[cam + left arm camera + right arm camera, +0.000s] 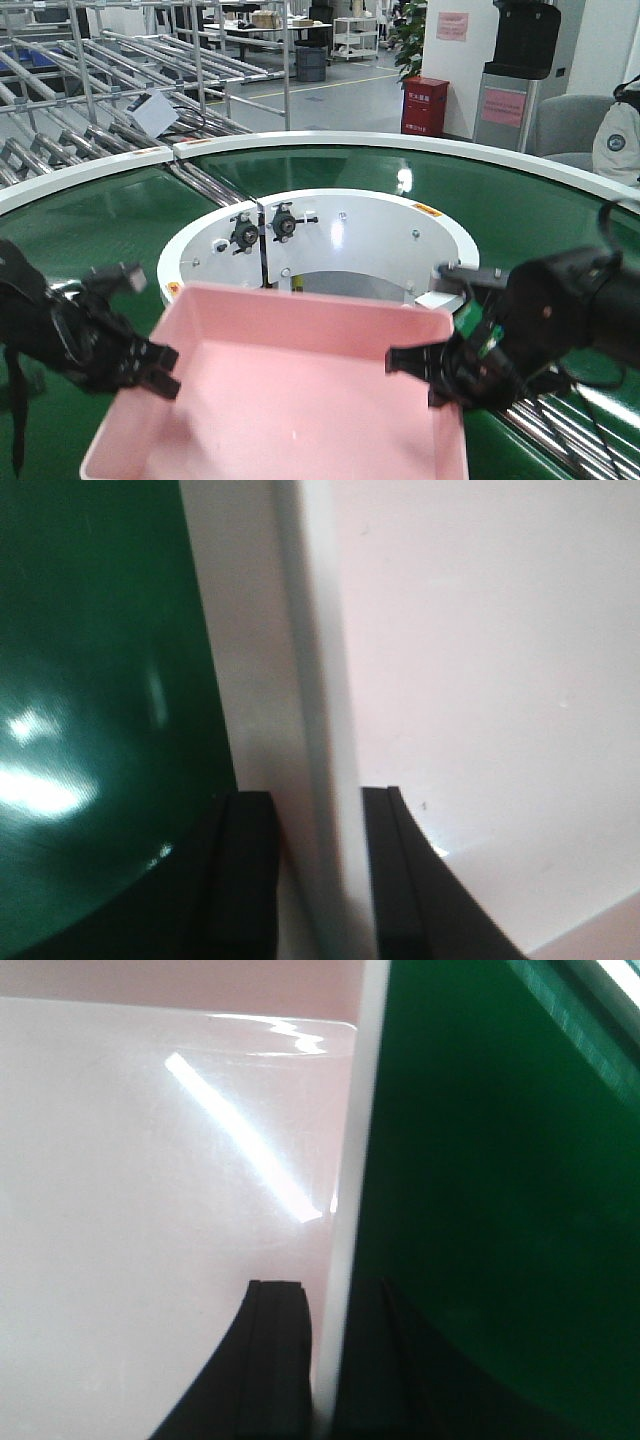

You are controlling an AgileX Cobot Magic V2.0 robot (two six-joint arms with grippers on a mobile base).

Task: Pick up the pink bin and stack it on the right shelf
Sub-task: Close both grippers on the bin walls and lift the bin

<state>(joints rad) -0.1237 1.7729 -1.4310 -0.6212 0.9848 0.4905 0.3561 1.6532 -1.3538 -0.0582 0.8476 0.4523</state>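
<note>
I have both hands on the pink bin (300,390): my left hand (152,372) is clamped narrow over its left wall, my right hand (420,365) over its right wall. The bin is over the green counter (90,230), near the white ring (350,215). I judge the grab done; carrying it to the right shelf and stacking it remain. Whether the bin is lifted or resting I can't tell, its near end is cut off, and I can't pick out the shelf.
</note>
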